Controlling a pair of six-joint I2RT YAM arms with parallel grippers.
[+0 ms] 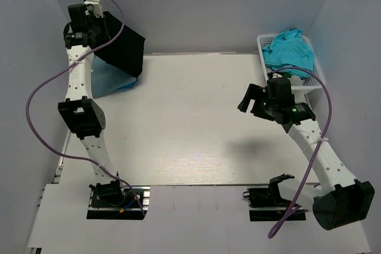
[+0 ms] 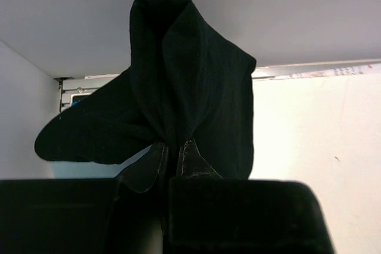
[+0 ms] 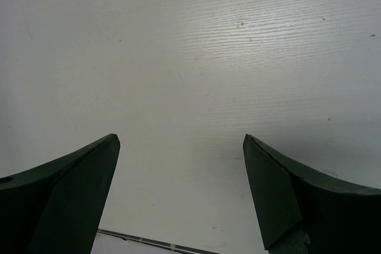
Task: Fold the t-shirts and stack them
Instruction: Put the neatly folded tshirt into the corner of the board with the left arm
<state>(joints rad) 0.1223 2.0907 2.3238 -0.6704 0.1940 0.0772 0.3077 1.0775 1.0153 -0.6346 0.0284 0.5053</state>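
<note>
My left gripper is raised at the table's far left corner, shut on the black t-shirt, which hangs folded from it. In the left wrist view the black cloth bunches up from between my closed fingertips. Under it lies a folded light blue t-shirt on the table. A turquoise t-shirt is heaped in the white basket at the far right. My right gripper hovers open and empty over bare table, left of the basket; its fingers stand wide apart.
The white table is bounded by grey walls at the back and sides. The basket stands against the right wall. A purple cable loops along each arm.
</note>
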